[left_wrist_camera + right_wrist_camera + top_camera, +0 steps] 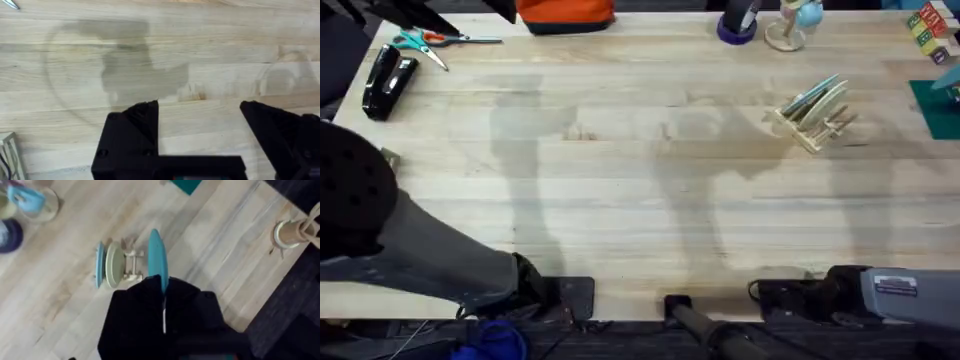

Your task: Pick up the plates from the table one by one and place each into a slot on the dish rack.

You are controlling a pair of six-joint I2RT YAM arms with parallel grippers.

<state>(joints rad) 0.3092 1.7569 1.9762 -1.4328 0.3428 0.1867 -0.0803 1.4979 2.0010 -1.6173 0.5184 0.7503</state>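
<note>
Toward the far edge, the left fingers are held wide apart and empty over bare planks of the desk, with no plate beneath or between them. The right fingers are closed on a turquoise plate. It is carried on edge, its rim jutting forward beyond the fingertips, and its size in the right wrist view suggests it is held up close to the camera, well above the desk. No loose plate is seen on the open desk, so this is judged to be the last one to be placed. On the right half of the desk, the dish rack stands with a blue plate and a pale green plate already upright at one end. Several pegs at the other end are left free. From the right wrist, the held plate is seen just beside those free pegs, with its flat faces running roughly parallel to the racked plates, so little turning should be needed before lowering. The rack lies much nearer the right arm than the left. Beyond it, along the far edge, a purple tape holder and coloured blocks are set; scissors and a stapler lie at the far left.
</note>
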